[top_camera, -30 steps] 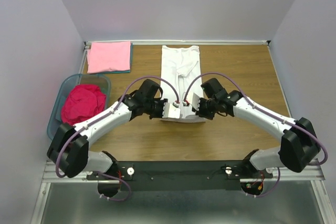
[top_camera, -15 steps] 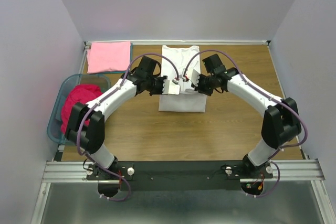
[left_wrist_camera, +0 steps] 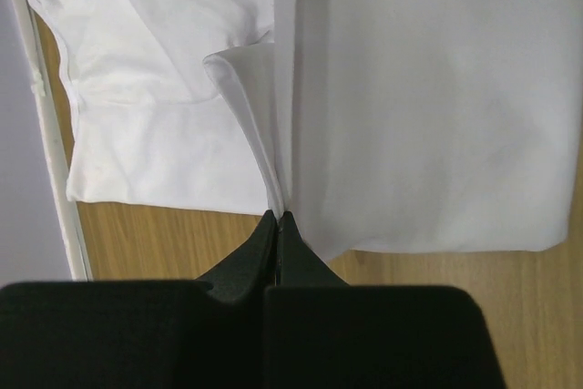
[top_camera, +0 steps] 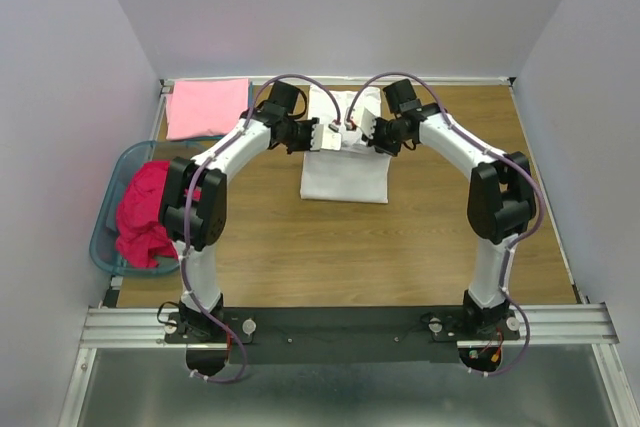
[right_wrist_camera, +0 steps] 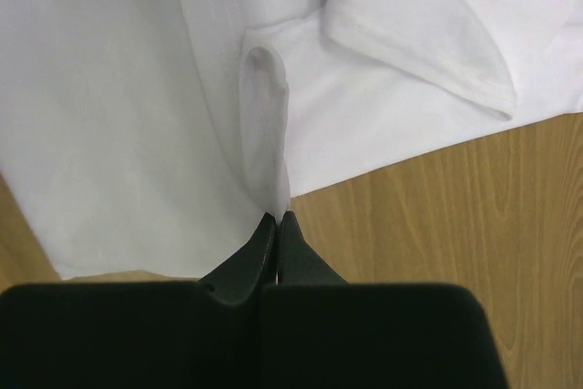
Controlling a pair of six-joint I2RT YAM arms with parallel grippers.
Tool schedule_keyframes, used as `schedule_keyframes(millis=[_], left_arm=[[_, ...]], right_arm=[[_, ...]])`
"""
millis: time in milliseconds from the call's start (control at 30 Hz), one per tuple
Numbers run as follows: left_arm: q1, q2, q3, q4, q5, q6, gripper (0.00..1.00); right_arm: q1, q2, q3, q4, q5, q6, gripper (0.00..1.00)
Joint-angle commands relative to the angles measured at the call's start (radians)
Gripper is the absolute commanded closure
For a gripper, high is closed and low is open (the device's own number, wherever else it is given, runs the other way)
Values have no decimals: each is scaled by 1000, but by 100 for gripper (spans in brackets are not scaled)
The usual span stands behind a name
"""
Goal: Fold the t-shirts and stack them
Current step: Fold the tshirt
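Note:
The white t-shirt (top_camera: 345, 175) lies at the table's middle back, its near half doubled over toward the far edge. My left gripper (top_camera: 331, 137) is shut on the white cloth at the left of the lifted hem, seen in the left wrist view (left_wrist_camera: 279, 216). My right gripper (top_camera: 361, 137) is shut on the same hem at the right, seen in the right wrist view (right_wrist_camera: 277, 217). Both hold the hem above the shirt's far part (left_wrist_camera: 155, 88). The light pink t-shirt (top_camera: 208, 107) lies folded at the back left. The magenta-red t-shirt (top_camera: 150, 209) is bunched in the teal basket.
The teal plastic basket (top_camera: 106, 232) stands at the left edge of the wooden table (top_camera: 330, 247). Grey walls close in the back and both sides. A white rail runs along the table's far edge (top_camera: 330, 80).
Both grippers have carried the white shirt's near hem away from the arm bases toward the far edge, doubling the shirt over itself. The arms have stretched out farther.

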Motion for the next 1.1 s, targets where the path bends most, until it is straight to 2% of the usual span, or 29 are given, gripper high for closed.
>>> schedule_keyframes(millis=[0,433,500,533,600,633,700,733,767,800,833,867,967,1067], left_arm=[[33,72,62,-15,30,33,100],[63,216,200,17,27,40,100],[63,236,211,17,17,43,99],[63,242,219,21,13,37,87],[66,245,228,32,-2,25,75],[69,244,230,61,-8,14,65],[77,230,236,83,-10,-30,54],[82,222,239,98,-7,-45,53],[88,215,243,106,-5,-67,53],[98,193,245,121,3,-114,46],[108,178,246,133,7,-152,45],[117,164,242,147,10,-191,39],[135,103,227,153,42,-356,38],[138,66,182,117,162,-565,38]], right_arm=[[-21,87,92,-19,-22,-30,100],[-27,266,267,-19,-13,-42,99],[-29,282,288,-17,8,-34,95],[-29,289,316,-17,13,-28,85],[-33,303,344,-16,27,-2,76],[-38,305,371,-14,30,16,61],[-44,303,408,-11,41,48,54],[-47,302,425,-11,41,70,48],[-52,299,460,-11,42,93,48],[-64,283,472,-11,33,151,46],[-70,273,479,-13,21,182,44],[-76,257,477,-14,13,206,44],[-87,185,421,-14,-19,327,44],[-87,121,327,-16,-109,465,49]])
